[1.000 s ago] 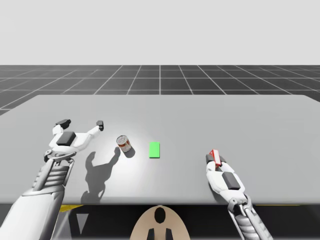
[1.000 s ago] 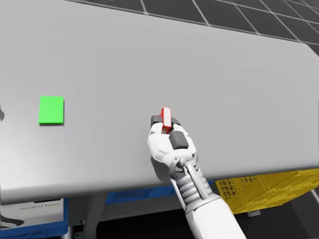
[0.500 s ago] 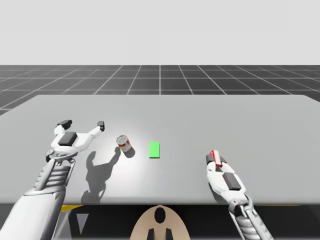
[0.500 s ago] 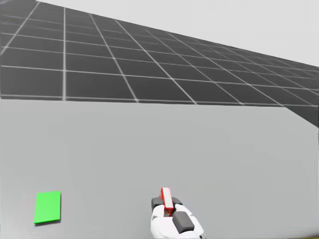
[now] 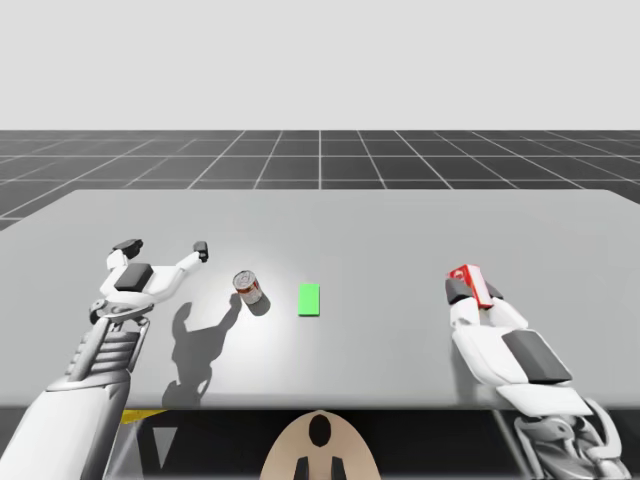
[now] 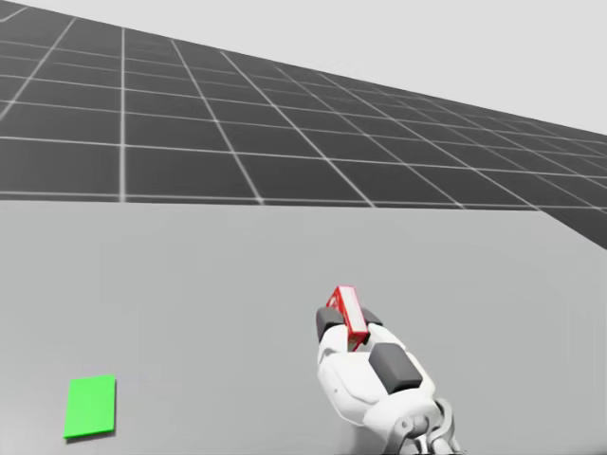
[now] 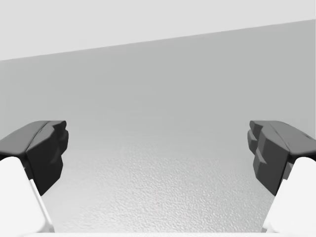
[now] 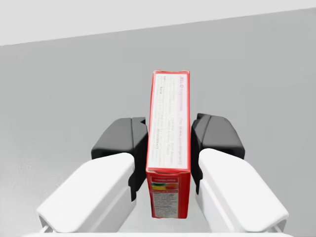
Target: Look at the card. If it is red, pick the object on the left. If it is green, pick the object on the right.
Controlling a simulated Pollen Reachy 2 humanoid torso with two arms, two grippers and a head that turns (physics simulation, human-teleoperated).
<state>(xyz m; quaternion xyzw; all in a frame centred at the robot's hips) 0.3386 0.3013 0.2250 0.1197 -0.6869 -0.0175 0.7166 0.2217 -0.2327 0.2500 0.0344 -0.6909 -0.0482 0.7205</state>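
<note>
A green card [image 5: 309, 299] [image 6: 90, 407] lies flat near the table's middle. Just left of it stands a small red and white can [image 5: 248, 287]. My right gripper [image 5: 470, 289] [image 6: 343, 320] [image 8: 168, 143] is shut on a thin red box [image 5: 469, 283] [image 6: 348, 315] [image 8: 168, 145], held on edge above the table at the right, both dark pads pressing its sides. My left gripper [image 5: 165, 246] [image 7: 158, 153] stands open to the left of the can, nothing between its fingers.
The grey table [image 5: 400, 240] spreads wide around both arms, with its front edge close to my torso. Beyond its far edge lies a dark gridded floor [image 6: 237, 123].
My right gripper has lifted the red box off the table and carried it up and to the right. My head has turned upward since a second ago. The left arm has not moved.
</note>
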